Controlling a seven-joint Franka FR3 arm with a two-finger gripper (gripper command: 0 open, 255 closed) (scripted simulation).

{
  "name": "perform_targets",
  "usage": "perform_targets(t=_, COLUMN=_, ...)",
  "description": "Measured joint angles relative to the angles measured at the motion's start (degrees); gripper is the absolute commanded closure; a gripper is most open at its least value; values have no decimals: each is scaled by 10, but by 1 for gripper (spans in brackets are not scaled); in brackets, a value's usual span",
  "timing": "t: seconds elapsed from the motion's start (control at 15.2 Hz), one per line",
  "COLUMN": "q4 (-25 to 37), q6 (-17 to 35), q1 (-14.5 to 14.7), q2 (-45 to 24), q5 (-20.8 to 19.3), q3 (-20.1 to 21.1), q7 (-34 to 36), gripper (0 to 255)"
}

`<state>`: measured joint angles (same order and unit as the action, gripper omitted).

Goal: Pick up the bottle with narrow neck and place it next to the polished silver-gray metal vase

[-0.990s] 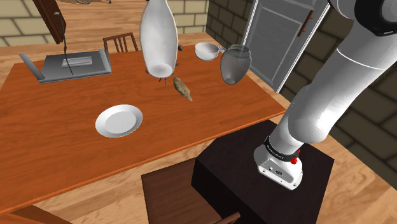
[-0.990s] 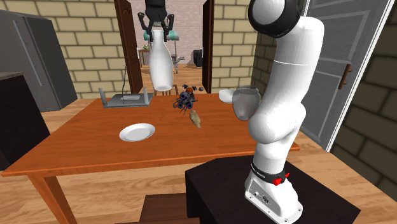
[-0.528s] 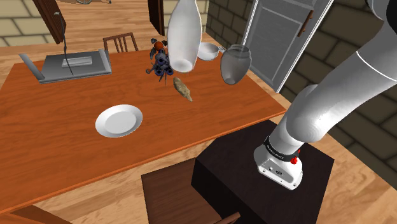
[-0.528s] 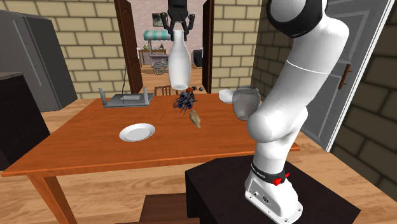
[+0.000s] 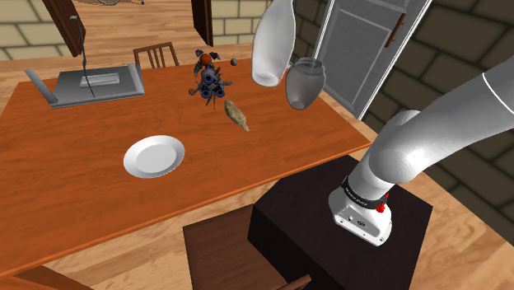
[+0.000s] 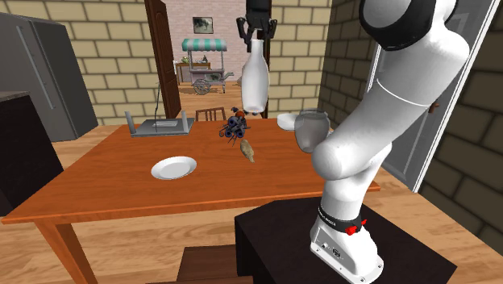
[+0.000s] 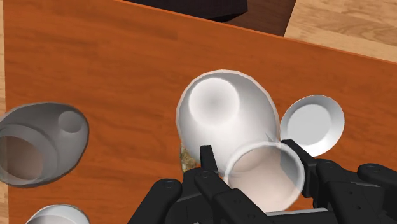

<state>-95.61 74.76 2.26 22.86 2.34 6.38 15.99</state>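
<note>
A white bottle [image 6: 255, 79] with a narrow neck hangs high above the brown table [image 6: 121, 185], and my gripper [image 6: 258, 28] is shut on its neck. In the shoulder view the bottle [image 5: 273, 45] hangs just left of and above the grey-silver vase [image 5: 304, 82]. That vase [image 6: 311, 131] stands upright near the table's edge. In the wrist view my gripper [image 7: 254, 168] clasps the bottle's rim, with the bottle's body [image 7: 222, 118] below it. The vase [image 7: 38, 143] stands apart, off to one side of the bottle.
On the table are a white plate [image 5: 154, 156], a dark toy cluster [image 5: 207, 81], a small brown object [image 5: 237, 114], a white bowl [image 6: 286, 121] and a grey tray with a rod [image 5: 95, 84]. A chair [image 5: 231, 255] stands beside the black stand [image 5: 329, 222].
The gripper has carried the bottle across the table toward the shoulder view's right, from above the toy cluster to beside the vase. Nothing else has moved.
</note>
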Motion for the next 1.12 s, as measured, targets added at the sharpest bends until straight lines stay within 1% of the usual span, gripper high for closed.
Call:
perform_targets(t=0.26, q4=-30, q6=-7, q1=-13, q2=36, q5=-14, q3=-43, q7=-57, gripper=255)
perform_targets(t=0.59, q4=-46, q6=-14, q1=-29, q2=59, q5=-38, q3=-97, q7=-128, gripper=255)
perform_targets(t=0.79, q4=-42, q6=-18, q1=-37, q2=61, q5=-53, q3=-129, q7=-170, gripper=255)
perform_targets(t=0.92, q4=-55, q6=-18, q1=-44, q2=75, q5=-65, q3=-151, q7=-200, gripper=255)
perform_targets(t=1.12, q4=-48, q6=-21, q1=-53, q2=73, q5=-82, q3=-186, q7=-245, gripper=255)
